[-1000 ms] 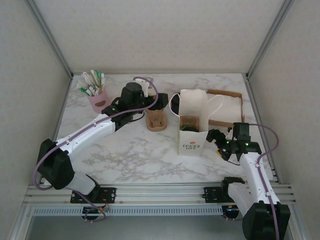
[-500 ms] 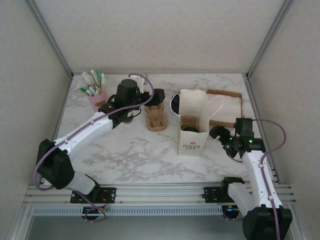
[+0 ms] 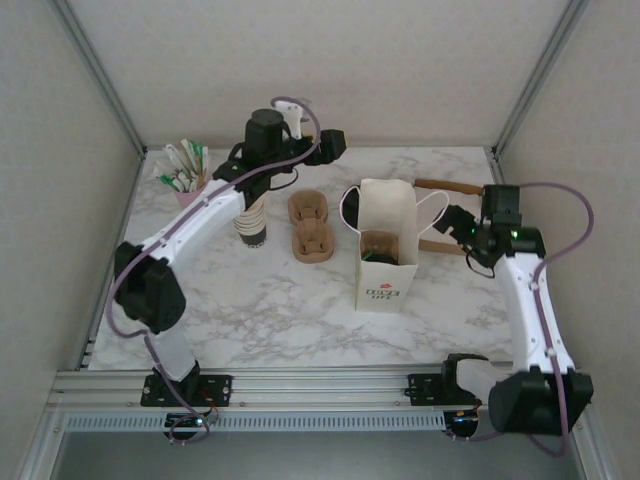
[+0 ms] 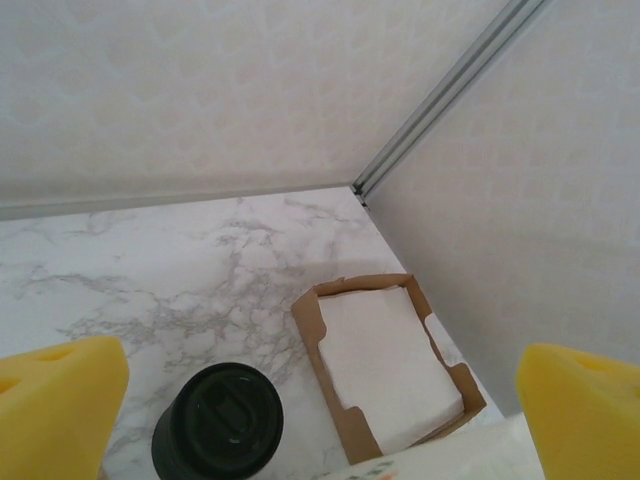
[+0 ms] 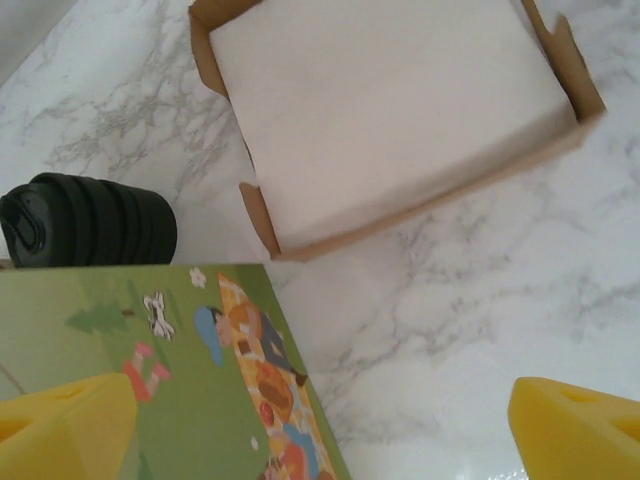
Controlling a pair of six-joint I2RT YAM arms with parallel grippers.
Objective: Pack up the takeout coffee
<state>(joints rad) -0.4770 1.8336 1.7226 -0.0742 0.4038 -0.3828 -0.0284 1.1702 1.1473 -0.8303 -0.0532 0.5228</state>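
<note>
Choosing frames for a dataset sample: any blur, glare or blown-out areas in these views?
Top external: even soft light, faint shadows, no glare. Left wrist: left gripper's yellow pads soft-edged, napkins crisp. Right wrist: napkins nearly washed out white, paper bag print clear, right gripper's pads blurred too.

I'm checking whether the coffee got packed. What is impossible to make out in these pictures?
- Top view: dark shape inside the bag, shaded by its walls and too small to name.
- Top view: cup stack, top hidden by the left arm.
- Top view: napkin box, partly behind the right arm.
</note>
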